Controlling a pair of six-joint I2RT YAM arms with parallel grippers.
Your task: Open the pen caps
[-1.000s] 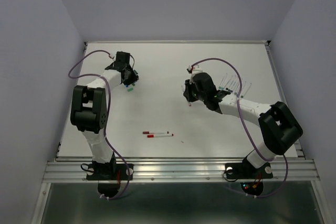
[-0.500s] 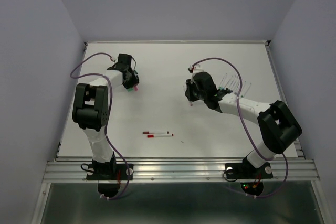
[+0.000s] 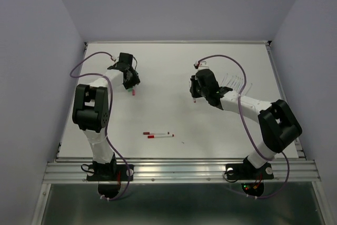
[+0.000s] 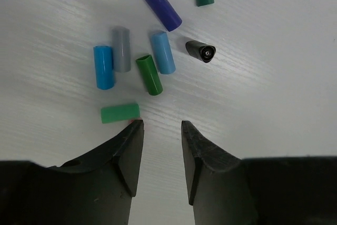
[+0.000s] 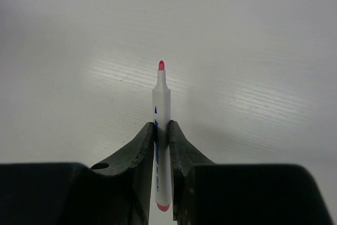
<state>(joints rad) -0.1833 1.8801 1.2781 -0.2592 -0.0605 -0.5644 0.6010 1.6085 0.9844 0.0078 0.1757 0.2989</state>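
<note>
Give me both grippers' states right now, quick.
Left gripper: open, jaws apart, nothing between them.
Right gripper: closed on an uncapped, red-tipped pen.

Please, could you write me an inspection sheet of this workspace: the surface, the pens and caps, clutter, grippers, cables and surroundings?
Surface: white table, no spills seen.
Job's things: nine loose pen caps clustered under the left wrist; two red-ended pens lying near the front; more pens in a row by the right arm, too small to detail.
Clutter: nothing seen.
Grippers: left gripper open and empty above the caps; right gripper shut on an uncapped red-tipped pen.
Cables: a purple cable loops along each arm; no snag seen.
Surroundings: pale walls; metal rail at the near edge.
</note>
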